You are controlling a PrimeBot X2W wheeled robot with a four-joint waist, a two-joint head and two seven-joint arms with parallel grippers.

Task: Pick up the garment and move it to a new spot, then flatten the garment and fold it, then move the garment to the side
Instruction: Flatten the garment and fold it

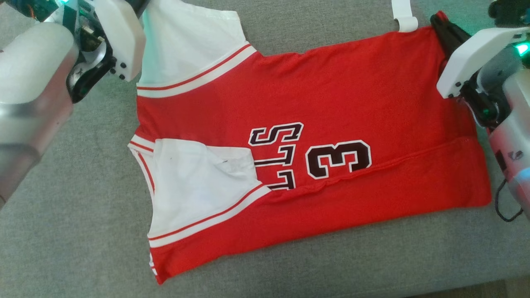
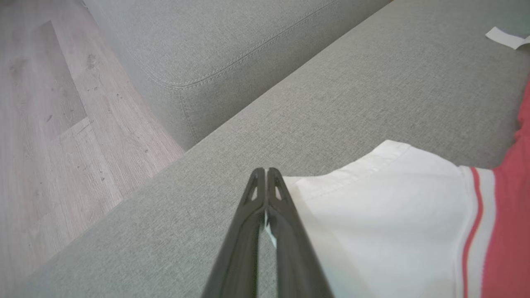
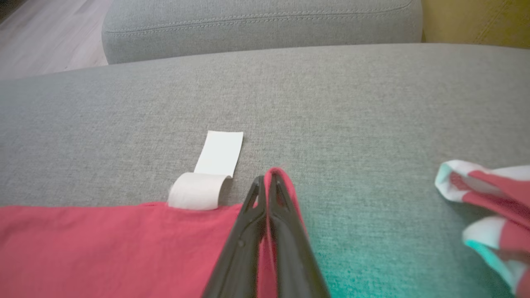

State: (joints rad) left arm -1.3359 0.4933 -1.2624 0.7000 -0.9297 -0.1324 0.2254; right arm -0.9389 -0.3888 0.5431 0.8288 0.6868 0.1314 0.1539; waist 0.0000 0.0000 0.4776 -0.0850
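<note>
— Where is the shirt lying?
— The red shirt (image 1: 331, 95) is lying flat on the grey couch (image 1: 74, 231), spread out sideways. The side nearest the robot is lying folded over the front, and it is covering part of the dark letters. A big 3 is showing next to them.
— What is the left gripper doing?
— The left gripper (image 2: 265, 171) is squeezing its two dark fingers tight together. It is pinching the edge of the white sleeve (image 2: 393, 207), and a tiny bit of white cloth is peeking out between the fingers.
— And the right gripper?
— The right gripper (image 3: 265, 180) is squeezing tight too. It is grabbing the red corner (image 3: 278, 173) at the other end of the shirt, and red cloth is sticking up around the fingertips.
— Are the two grippers sitting close together?
— No, they are sitting well apart, one at each end of the shirt's far edge.
— What is lying near the shirt?
— A white strip (image 3: 215, 165) is lying on the couch, curling over and touching the red edge just beside the right gripper. A bunch of red and white cloth (image 3: 488, 198) is lying apart from the shirt.
— What is showing past the couch seat?
— A fat grey cushion (image 2: 215, 49) is sitting behind it, and a pale wood floor (image 2: 49, 124) is showing beside that.
</note>
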